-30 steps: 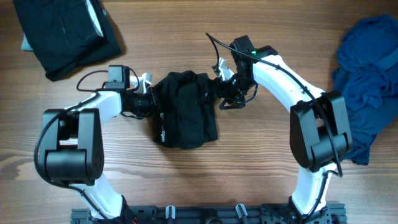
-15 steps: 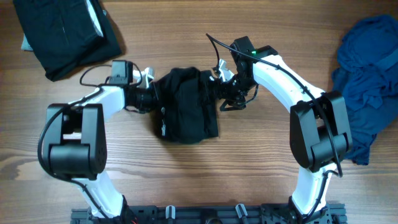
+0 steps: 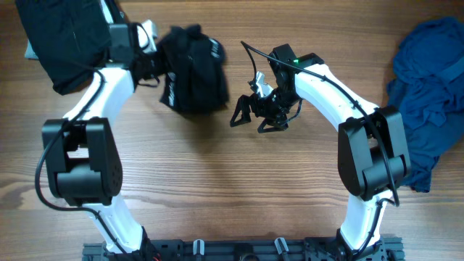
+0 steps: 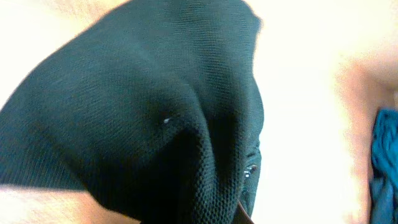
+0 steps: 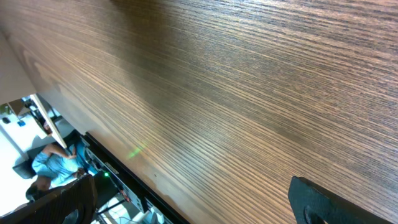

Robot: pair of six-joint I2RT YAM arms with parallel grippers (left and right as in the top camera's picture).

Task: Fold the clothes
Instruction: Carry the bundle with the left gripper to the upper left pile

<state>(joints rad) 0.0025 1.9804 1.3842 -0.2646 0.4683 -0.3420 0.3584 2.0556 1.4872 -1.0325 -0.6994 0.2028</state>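
Overhead: the left gripper [image 3: 160, 65] clamped the black garment [image 3: 194, 71] by its bunched edge. The garment was likely soft, light and floppy. To its right, the right gripper [image 3: 251, 120] gaped empty.

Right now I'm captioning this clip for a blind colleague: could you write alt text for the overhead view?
The left gripper holds a bunched black garment at the far side of the table, beside a black pile in the corner. The right gripper hangs open over the middle, and a heap of blue clothes lies at the right edge.
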